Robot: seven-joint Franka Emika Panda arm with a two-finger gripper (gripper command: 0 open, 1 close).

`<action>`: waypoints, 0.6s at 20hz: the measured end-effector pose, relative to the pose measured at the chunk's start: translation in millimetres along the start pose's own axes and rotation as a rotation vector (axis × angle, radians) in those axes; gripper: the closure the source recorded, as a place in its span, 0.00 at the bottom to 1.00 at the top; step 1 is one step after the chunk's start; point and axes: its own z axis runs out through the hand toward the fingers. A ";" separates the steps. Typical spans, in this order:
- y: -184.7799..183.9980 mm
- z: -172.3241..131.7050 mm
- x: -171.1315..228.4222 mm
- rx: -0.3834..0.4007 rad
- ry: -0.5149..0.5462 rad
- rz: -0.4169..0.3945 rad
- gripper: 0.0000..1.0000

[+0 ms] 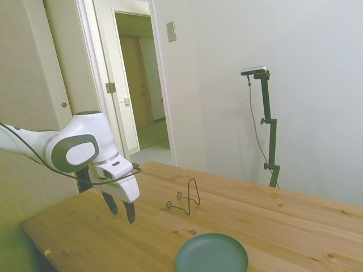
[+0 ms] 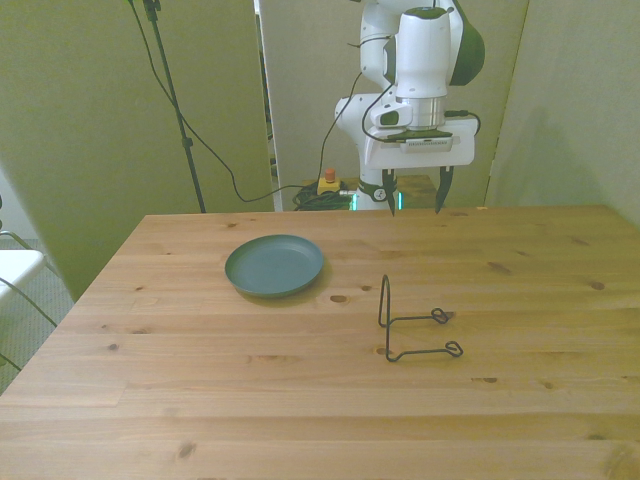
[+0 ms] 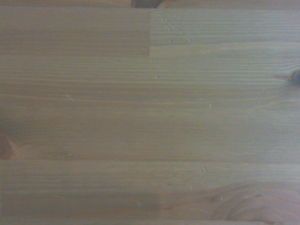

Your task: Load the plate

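Note:
The plate [image 2: 275, 265] is a round dark teal-green dish lying flat on the wooden table [image 2: 200, 400], left of centre in the front view; in the side view the plate [image 1: 211, 253] sits at the near edge. A thin black wire stand [image 2: 412, 322] rests on the table toward the front view's right of the plate, also seen as the wire stand [image 1: 186, 199] in the side view. My gripper [image 2: 413, 192] hangs open and empty above the far edge of the table, well apart from both; in the side view the gripper [image 1: 121, 209] is left of the stand. The wrist view shows only bare wood.
A white object [image 2: 18, 268] stands off the table at the front view's left edge. An open doorway [image 1: 142, 90] lies behind the table in the side view. Cables hang behind the table's far edge.

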 end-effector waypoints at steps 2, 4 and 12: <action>1.6 2.1 1.4 0.003 0.003 0.003 0.00; -0.4 2.7 0.5 0.003 0.006 0.005 0.00; -44.7 8.8 -2.6 0.000 0.036 0.024 0.00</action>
